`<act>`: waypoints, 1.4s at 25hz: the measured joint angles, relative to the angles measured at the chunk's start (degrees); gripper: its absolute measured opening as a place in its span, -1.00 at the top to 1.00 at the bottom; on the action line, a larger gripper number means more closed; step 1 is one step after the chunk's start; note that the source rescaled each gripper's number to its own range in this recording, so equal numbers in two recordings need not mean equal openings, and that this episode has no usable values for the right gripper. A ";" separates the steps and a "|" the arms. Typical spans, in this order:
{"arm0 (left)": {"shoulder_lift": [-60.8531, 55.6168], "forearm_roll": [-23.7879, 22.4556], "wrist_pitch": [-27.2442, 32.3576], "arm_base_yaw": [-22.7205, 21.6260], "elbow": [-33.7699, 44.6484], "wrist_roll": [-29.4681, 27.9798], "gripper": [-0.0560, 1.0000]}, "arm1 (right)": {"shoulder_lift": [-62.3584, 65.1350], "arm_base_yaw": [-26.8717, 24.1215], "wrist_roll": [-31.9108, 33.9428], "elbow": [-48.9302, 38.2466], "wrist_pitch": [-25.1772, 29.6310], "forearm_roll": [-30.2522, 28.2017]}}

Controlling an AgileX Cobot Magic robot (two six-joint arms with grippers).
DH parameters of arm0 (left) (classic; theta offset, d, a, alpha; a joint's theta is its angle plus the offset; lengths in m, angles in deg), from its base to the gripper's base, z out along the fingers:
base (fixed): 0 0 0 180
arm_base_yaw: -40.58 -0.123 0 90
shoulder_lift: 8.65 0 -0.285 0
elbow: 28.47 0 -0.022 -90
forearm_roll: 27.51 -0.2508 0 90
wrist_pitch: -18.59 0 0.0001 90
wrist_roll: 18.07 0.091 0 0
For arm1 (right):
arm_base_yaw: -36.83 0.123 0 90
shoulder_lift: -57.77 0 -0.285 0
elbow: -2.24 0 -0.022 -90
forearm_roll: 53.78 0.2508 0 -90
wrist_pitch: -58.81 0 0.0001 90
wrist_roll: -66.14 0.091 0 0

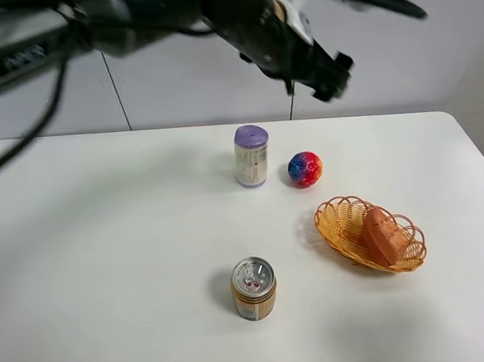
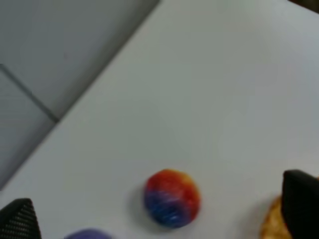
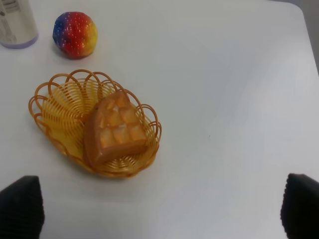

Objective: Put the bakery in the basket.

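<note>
The bakery (image 1: 382, 233), an orange-brown pie slice with a lattice top, lies inside the woven basket (image 1: 332, 214) at the table's right. The right wrist view shows the bakery (image 3: 115, 128) resting against the basket's (image 3: 54, 90) rim. My right gripper (image 3: 160, 206) is open and empty, well above the basket and apart from it. My left gripper (image 1: 330, 73) is raised at the back, above the ball; in the left wrist view it (image 2: 158, 214) is open and empty. A bit of the basket's edge (image 2: 273, 221) shows there.
A multicoloured ball (image 1: 305, 168) lies beside a purple-lidded can (image 1: 252, 155) at mid-back. An orange can (image 1: 254, 288) stands near the front centre. The table's right edge (image 1: 475, 158) is close to the basket. The blurred arms cross the top of the high view.
</note>
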 joint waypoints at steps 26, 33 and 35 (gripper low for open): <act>-80.12 -5.73 9.80 -51.93 65.15 -3.05 -0.90 | 0.00 0.00 0.00 0.00 0.00 0.00; -103.27 1.94 10.17 -55.92 76.29 -3.23 -0.90 | 0.00 0.00 0.00 0.00 0.00 0.00; -106.79 2.08 11.71 -55.93 76.51 -3.23 -0.90 | 0.00 0.00 0.00 0.00 0.00 0.00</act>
